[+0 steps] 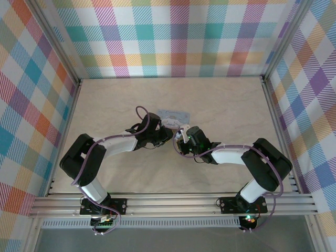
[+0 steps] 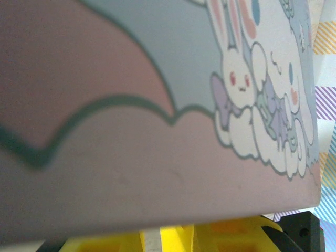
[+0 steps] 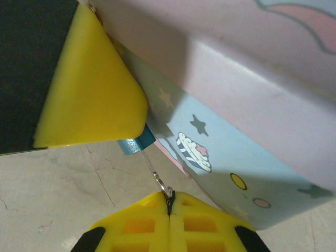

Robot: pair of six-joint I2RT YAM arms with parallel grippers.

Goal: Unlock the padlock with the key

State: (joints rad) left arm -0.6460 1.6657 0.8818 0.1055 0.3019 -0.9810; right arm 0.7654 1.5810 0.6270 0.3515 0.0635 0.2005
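Padlock (image 3: 135,143), teal, sits against the tin box (image 3: 247,152) wall, half hidden behind a finger of the left claw (image 2: 152,237), whose grip I cannot tell. Right claw (image 3: 169,202) is clenched on the thin key (image 3: 160,181) just below. Twisting off-axis could bend the key or slide the box along the bench (image 3: 52,199).

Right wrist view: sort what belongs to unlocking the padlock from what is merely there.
Job: padlock; key, pinched in the shut right gripper.
Merely there: cartoon tin box; table.
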